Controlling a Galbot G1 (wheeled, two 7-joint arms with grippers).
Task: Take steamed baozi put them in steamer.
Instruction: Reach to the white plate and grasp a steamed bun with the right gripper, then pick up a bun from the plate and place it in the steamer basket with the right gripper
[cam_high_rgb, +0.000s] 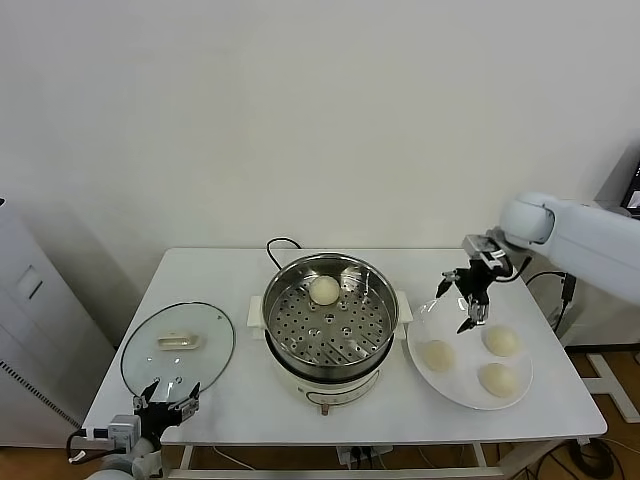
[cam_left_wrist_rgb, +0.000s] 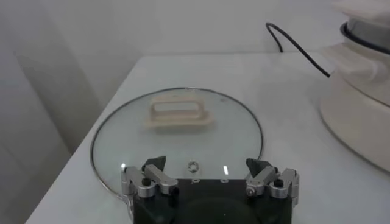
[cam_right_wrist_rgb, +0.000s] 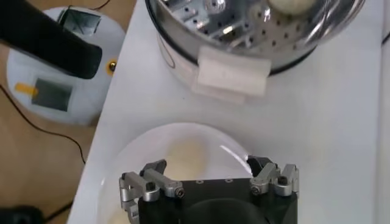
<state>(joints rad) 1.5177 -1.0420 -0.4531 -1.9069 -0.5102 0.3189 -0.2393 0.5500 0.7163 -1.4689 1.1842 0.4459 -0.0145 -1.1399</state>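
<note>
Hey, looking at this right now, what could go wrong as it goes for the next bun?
1. The open right gripper hangs above the plate's inner edge, close to the steamer; the three buns lie close together, so its fingers might nudge a neighbor while closing on the nearest bun.
2. The buns look soft; a hard squeeze could dent one.
3. One bun already sits at the tray's back; dropping the next there could land on it.

Steamer (cam_high_rgb: 330, 322): shiny stainless steel, perforated tray; baozi (cam_high_rgb: 323, 290): smooth matt dough; lid (cam_high_rgb: 178, 348): clear glass, metal rim; plate (cam_high_rgb: 466, 388): glossy white; table (cam_high_rgb: 230, 400): matt white.
</note>
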